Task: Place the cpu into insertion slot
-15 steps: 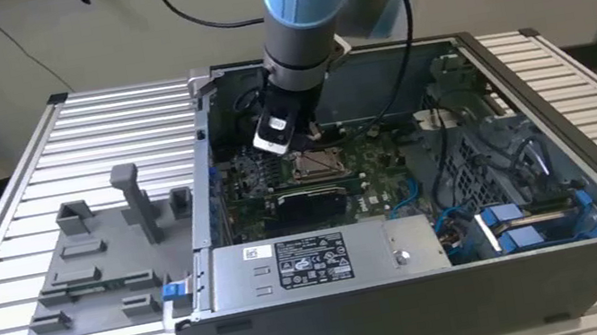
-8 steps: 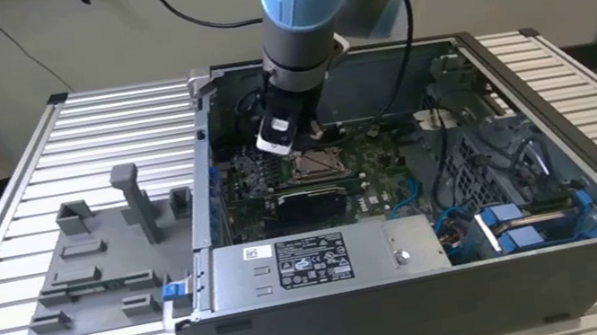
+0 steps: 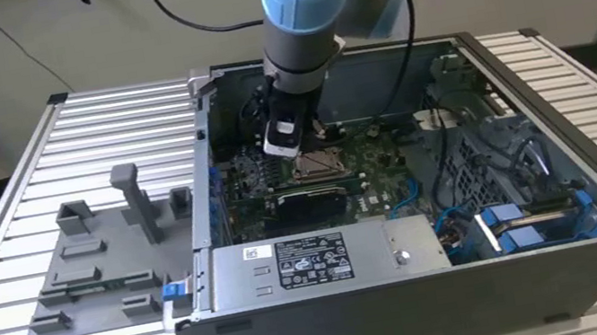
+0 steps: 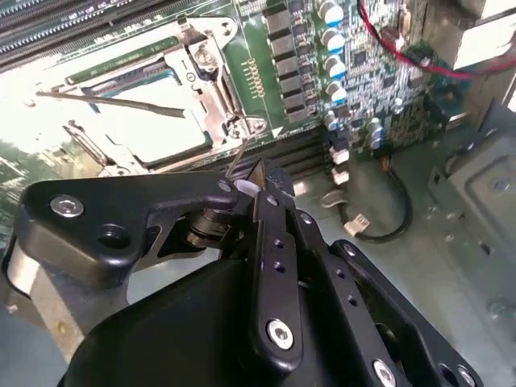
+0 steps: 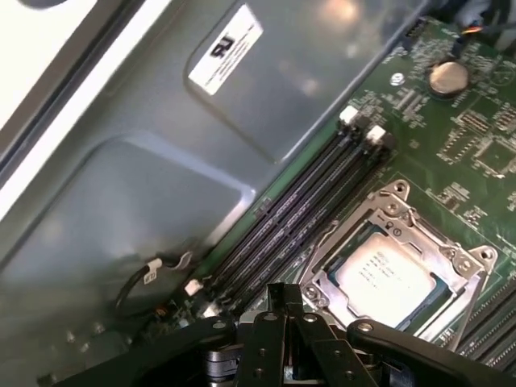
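The cpu, a flat square chip with a silvery face, lies inside the insertion slot, a shiny metal frame on the green motherboard. In the second wrist view the insertion slot is glare-bright, with its thin wire lever lying across it. In the exterior view the insertion slot sits mid-board inside the open computer case. My gripper hangs just above the board, beside the slot on the exterior view's left. In both wrist views the gripper has its black fingers drawn together with nothing between them.
Long black memory strips run beside the slot. The case walls enclose the board. A power supply fills the case's near side, and blue cable clips and loose wires lie on the exterior view's right. Grey fixtures stand outside.
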{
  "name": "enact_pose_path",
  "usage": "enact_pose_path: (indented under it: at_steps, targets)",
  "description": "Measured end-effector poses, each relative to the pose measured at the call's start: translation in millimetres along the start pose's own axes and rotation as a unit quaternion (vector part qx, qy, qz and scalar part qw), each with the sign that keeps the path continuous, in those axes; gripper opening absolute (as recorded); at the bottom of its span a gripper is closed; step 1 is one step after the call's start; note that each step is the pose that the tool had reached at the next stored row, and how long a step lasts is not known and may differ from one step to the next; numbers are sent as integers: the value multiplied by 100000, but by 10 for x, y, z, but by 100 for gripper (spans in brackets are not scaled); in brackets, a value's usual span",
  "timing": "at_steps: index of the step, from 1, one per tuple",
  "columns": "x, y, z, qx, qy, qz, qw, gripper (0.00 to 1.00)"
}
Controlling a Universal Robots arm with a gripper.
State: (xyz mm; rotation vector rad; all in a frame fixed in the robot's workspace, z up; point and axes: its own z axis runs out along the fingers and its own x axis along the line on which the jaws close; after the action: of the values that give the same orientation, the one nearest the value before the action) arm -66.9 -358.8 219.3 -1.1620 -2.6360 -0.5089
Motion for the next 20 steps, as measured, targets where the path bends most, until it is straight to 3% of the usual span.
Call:
enact_pose_path:
  at_steps: [2,4,7,11,16,20]
  targets:
    - [-3,-2,9,413,230,-1728,99984,11]
    - [-5,-4,14,574,217,-3437,99939,11]
    - [-8,-5,20,550,0,-5851,99827,11]
    - [-9,-7,26,320,-504,-9000,99592,11]
    - [-10,-7,28,-1026,-2101,-12519,99186,11]
    - [-10,-7,28,-2891,-3610,-15057,98752,11]
